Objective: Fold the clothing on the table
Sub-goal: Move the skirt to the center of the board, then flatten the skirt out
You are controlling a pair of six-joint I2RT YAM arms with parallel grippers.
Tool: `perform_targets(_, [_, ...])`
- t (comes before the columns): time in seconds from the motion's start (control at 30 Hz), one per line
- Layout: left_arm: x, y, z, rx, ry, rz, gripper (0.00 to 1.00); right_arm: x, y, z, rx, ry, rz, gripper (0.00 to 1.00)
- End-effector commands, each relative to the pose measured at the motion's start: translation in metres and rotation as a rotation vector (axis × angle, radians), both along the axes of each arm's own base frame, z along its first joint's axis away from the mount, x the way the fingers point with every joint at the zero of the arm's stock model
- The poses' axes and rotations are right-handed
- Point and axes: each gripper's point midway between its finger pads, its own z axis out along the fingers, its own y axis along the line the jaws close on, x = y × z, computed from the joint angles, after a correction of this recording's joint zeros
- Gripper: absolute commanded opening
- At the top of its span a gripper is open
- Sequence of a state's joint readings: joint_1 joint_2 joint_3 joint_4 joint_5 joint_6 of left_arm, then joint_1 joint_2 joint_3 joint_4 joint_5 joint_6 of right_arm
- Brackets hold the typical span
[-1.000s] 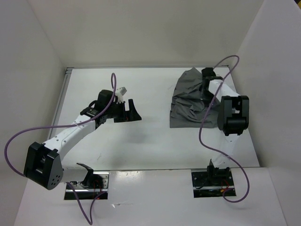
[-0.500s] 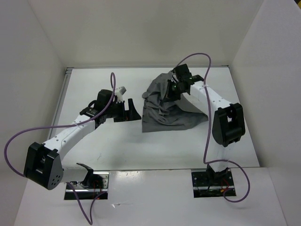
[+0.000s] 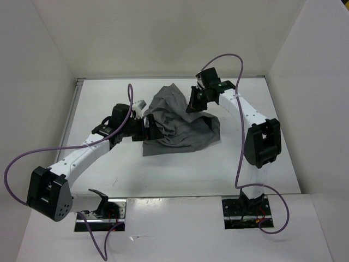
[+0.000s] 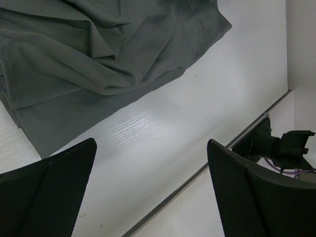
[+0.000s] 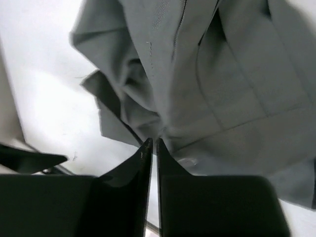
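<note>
The clothing (image 3: 182,131) is soft, matt grey cloth, rumpled. The table (image 3: 163,169) is smooth, glossy white, with a thin metal edge (image 3: 70,117). The fingers (image 4: 49,197) are matt black, finely dimpled.

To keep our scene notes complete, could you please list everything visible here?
Pleated garment: one, dark grey, crumpled mid-table.
Table: one, glossy white, under the garment.
Walls: white, on the left, far and right sides.
Cables: two, purple, one looping off each arm.
Base plates: two, metal, at the near edge.
Left arm: one, white and black, at the garment's left edge; jaws wide open, empty.
Right arm: one, white and black, over the garment's far side; jaws nearly closed, tips well above the fabric.
</note>
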State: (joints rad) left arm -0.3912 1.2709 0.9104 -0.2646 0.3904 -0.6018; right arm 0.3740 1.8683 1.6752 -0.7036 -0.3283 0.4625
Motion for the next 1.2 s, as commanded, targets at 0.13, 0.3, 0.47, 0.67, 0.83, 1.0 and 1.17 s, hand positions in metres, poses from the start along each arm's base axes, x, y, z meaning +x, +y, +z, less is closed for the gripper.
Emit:
perform_targets(0.13, [0.002, -0.003, 0.018, -0.031, -0.075, -0.031, 0.99, -0.012, -0.028, 0.0, -0.387, -0.117, 0.036, 0.62])
perform_targets(0.3, [0.0, -0.004, 0.012, -0.035, -0.049, -0.034, 0.99, 0.004, -0.031, -0.009, -0.597, -0.183, 0.057, 0.66])
perform_targets(0.47, [-0.003, -0.003, 0.014, -0.044, -0.051, -0.028, 0.99, 0.01, -0.031, -0.053, -0.762, -0.164, 0.094, 0.66])
perform_targets(0.67, [-0.006, 0.001, 0.018, -0.043, -0.06, -0.009, 0.99, 0.01, -0.03, -0.105, -0.794, -0.114, 0.138, 0.63])
perform_targets(0.83, [-0.005, 0.001, 0.018, -0.042, -0.056, 0.004, 0.99, 0.008, -0.027, -0.119, -0.786, -0.094, 0.154, 0.53])
perform_targets(1.0, [-0.005, 0.001, 0.018, -0.042, -0.056, 0.004, 0.99, 0.004, -0.023, -0.118, -0.754, -0.084, 0.161, 0.11])
perform_targets(1.17, [-0.004, 0.002, 0.01, -0.027, -0.033, 0.011, 0.99, 0.008, -0.021, -0.054, -0.71, -0.173, 0.071, 0.0])
